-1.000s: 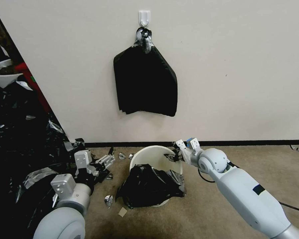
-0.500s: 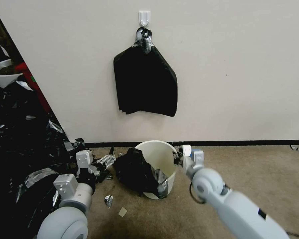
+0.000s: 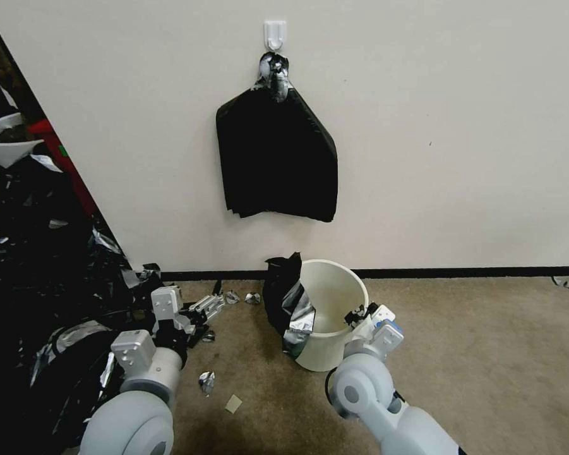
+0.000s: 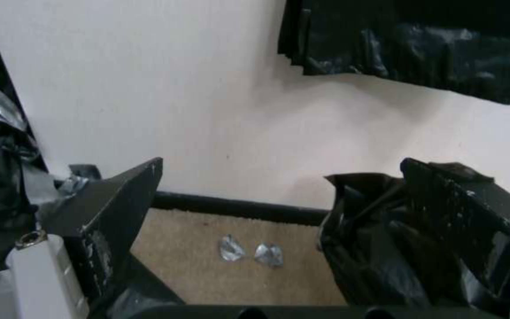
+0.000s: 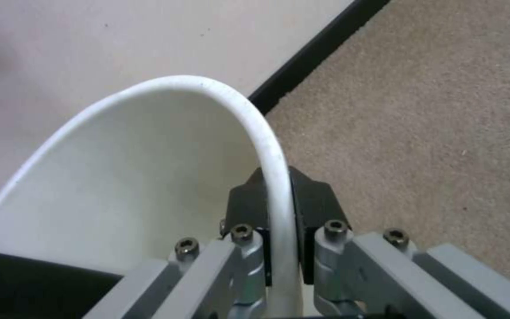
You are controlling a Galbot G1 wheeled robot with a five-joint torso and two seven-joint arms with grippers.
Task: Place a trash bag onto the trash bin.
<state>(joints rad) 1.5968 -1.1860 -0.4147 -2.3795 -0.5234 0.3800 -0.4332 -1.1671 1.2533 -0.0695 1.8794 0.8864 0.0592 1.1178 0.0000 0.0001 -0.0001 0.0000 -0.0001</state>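
Right gripper (image 3: 367,314) clamped across the near right rim of the trash bin (image 3: 332,302), one finger inside the wall and one outside, bin standing upright on the carpet (image 3: 486,354) close to the wall's black baseboard (image 3: 461,272). Left gripper (image 3: 203,308) high over the carpet's left edge beside the heap of black plastic (image 3: 38,265), fingers spread and holding nothing. Trash bag (image 3: 285,303) bunched over the bin's left rim, opposite the clamped side and nearer the left gripper, mouth not yet spread around the rim.
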